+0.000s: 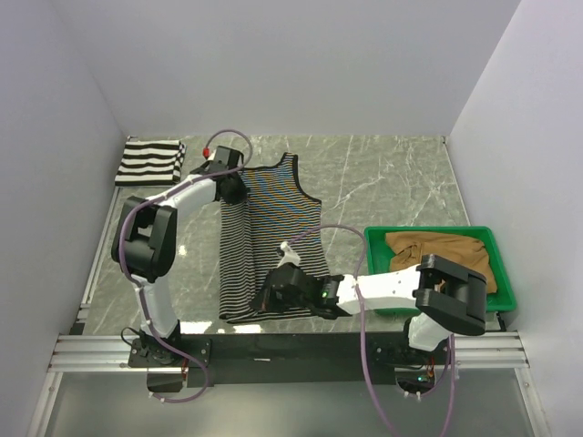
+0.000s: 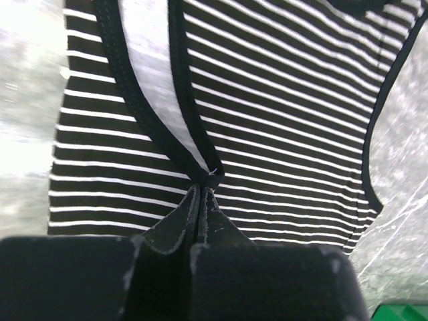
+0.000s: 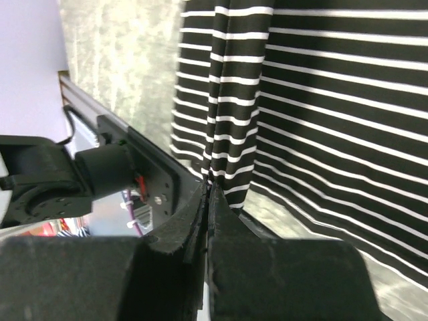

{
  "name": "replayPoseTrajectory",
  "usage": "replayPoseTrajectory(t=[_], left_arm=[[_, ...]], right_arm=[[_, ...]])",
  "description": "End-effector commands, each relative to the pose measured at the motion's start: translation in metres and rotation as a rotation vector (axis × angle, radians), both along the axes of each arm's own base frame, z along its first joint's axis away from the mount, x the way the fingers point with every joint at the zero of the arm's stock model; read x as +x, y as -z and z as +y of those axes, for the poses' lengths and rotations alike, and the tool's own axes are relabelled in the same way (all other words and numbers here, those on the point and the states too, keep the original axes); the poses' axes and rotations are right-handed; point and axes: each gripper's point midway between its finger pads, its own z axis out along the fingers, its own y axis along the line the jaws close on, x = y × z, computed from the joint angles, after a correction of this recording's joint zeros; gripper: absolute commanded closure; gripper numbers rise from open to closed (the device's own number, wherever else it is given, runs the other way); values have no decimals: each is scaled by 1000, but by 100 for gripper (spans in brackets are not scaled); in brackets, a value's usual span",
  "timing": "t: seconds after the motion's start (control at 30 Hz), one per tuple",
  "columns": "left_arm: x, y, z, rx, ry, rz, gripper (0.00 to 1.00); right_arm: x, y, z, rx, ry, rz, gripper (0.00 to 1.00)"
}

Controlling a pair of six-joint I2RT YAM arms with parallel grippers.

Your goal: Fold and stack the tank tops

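Top view looks down from behind, whole table (image 1: 392,182). Wrist views sit close (all share the pinstriped tank top (image 1: 260,241)).

The left arm (image 1: 185,193) and right arm (image 1: 387,287) pair white links with black joints. Purple cables (image 1: 332,227) trail along them. Their black fingers (image 2: 175,224) look scuffed, perhaps dusty.

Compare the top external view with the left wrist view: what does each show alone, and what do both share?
Top external only: the folded wide-striped top at the far left, the tan top lying in the green tray, and the right gripper at the near hem. Left wrist only: how the left gripper stands, jaws shut on the strap's black edging. Both: the pinstriped top spread on the marble table, plus a sliver of the tray.
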Motion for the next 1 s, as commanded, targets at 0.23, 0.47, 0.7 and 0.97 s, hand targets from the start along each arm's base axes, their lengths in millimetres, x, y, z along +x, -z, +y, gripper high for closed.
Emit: replayPoseTrajectory(t=[0.23, 0.47, 0.7, 0.97], left_arm=[[20, -16, -34, -53, 21, -84, 99], [22, -15, -49, -47, 44, -86, 99], [20, -8, -62, -49, 63, -74, 99], [18, -4, -68, -53, 108, -80, 76]], right_arm=[[-1, 6, -21, 55, 82, 17, 98], [-1, 8, -28, 63, 99, 23, 97], [-3, 15, -36, 58, 117, 35, 97], [-2, 15, -55, 33, 161, 16, 70]])
